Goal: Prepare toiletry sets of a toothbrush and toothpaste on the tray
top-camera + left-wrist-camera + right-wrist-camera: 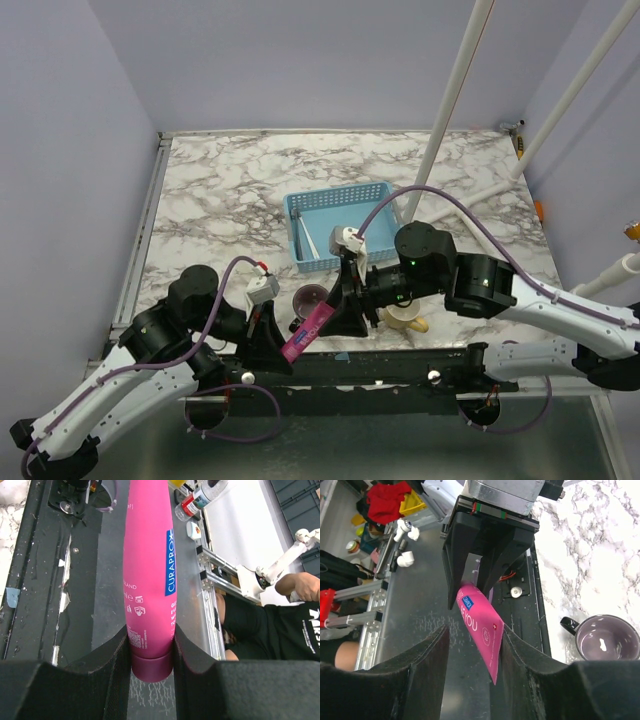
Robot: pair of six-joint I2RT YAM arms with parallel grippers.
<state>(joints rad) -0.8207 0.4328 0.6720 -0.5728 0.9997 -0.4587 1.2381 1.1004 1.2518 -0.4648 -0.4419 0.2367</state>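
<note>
Top external
- Pink tube [308,333]: held up off the table near its near edge, between the two arms, not on the tray.
- Long axis: slants from low-left, at the left gripper [287,347], up-right toward the right gripper [341,308].
- Tray [385,192]: blue basket beyond both grippers. A thin whitish stick [307,240], probably a toothbrush, lies inside along its left wall.
- Mugs: purple mug [312,298] just behind the tube, cream mug [405,318] under the right arm. Neither touches the tube.
- Nearer arm: the right gripper sits between the tube and the tray, so it has the shorter path there.

Left wrist
- Left gripper [151,641]: clamped on the tube at the cap, pads pressed to both sides.
- Pink tube [149,570]: points straight away from the fingers, label side up, free end out of frame.

Right wrist
- Right gripper [474,636]: fingers apart, one on each side of the tube's flat crimped end, a gap visible on the left side only, none seen on the right.
- Pink tube [481,625]: comes down-right from the left gripper [487,575] into the open span, roughly in line with the fingers.
- Purple mug [606,643]: off to the right on the marble, clear of the fingers.
- Judgement: looks like a handover. The right needs only to close on the tail before the left lets go.
</note>
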